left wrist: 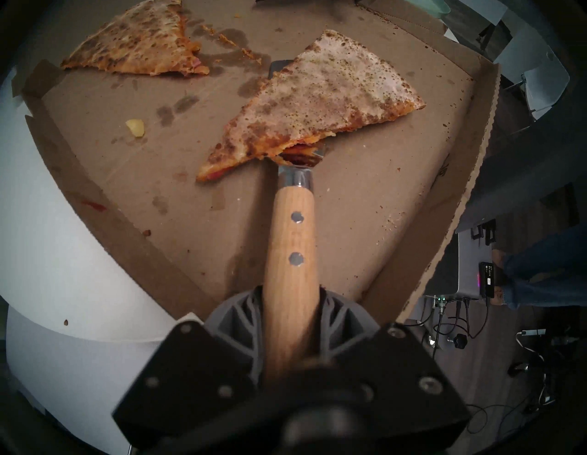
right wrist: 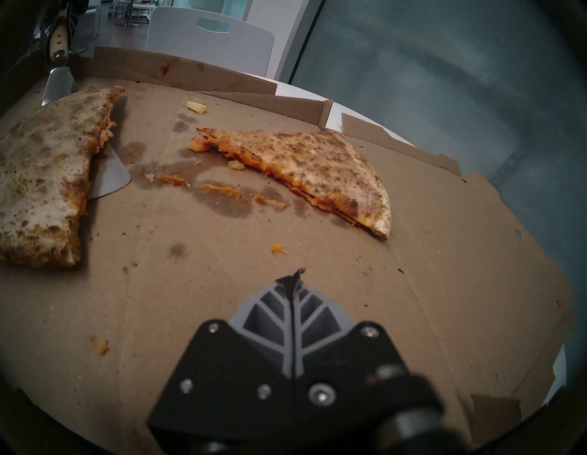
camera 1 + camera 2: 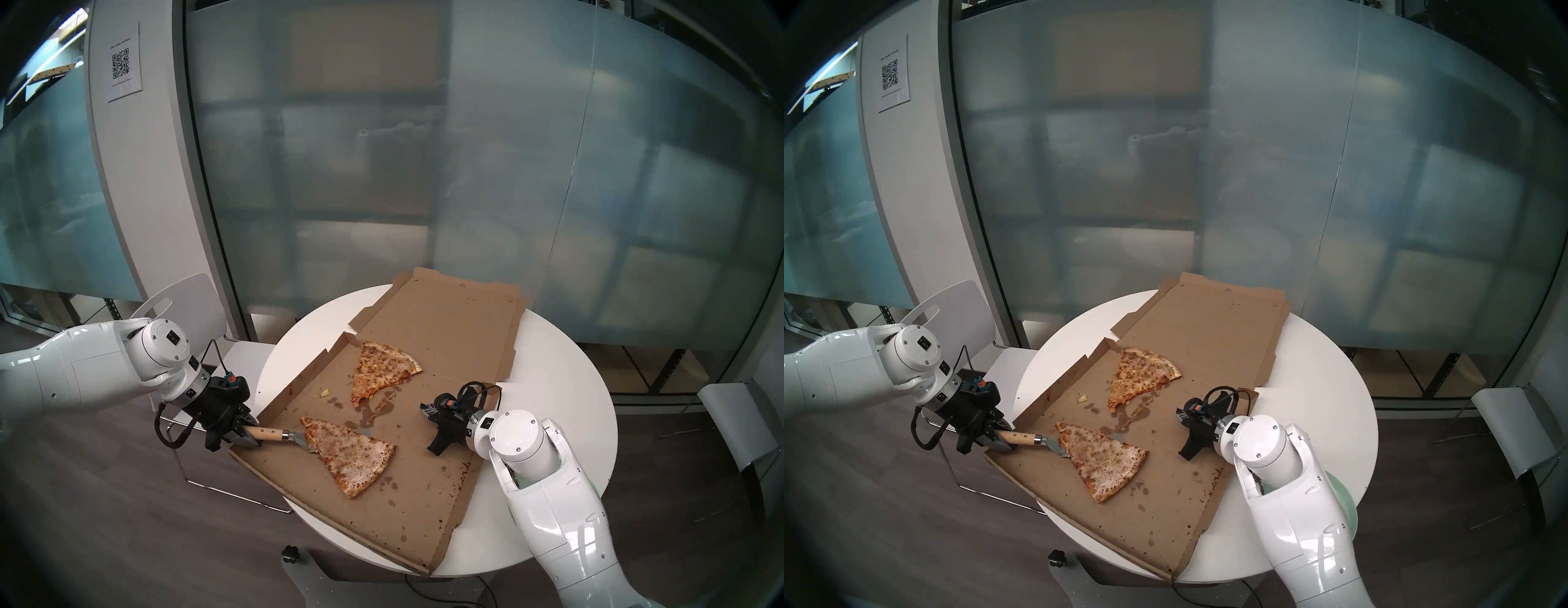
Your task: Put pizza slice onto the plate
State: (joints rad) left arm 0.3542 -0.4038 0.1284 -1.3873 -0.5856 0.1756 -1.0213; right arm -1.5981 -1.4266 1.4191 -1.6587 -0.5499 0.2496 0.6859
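Head stereo left view: a flattened pizza box lies open on the round white desk. The pizza slice, pale with brown speckles, rests in the box at about 6 o'clock of the view centre. The left claw is closed around the wooden handle of a spatula, whose metal blade runs under the slice's 9 o'clock edge. A second, more orange slice lies at 12 o'clock of the first, apart from it. The right claw sits over the box at 3 o'clock of the pizza slice, well clear of it.

Head stereo right view: same layout; the pale green plate shows as a thin arc at 4 o'clock, mostly hidden by the right arm, on the desk beside the box.

Left wrist view: both grey fingers press the spatula handle between them; the blade tip emerges beyond the slice at 12 o'clock.

Right wrist view: the right claw's two fingers meet with no gap and hold nothing; they hover over bare cardboard, the pizza slice at 9 o'clock, the orange slice at 1 o'clock.
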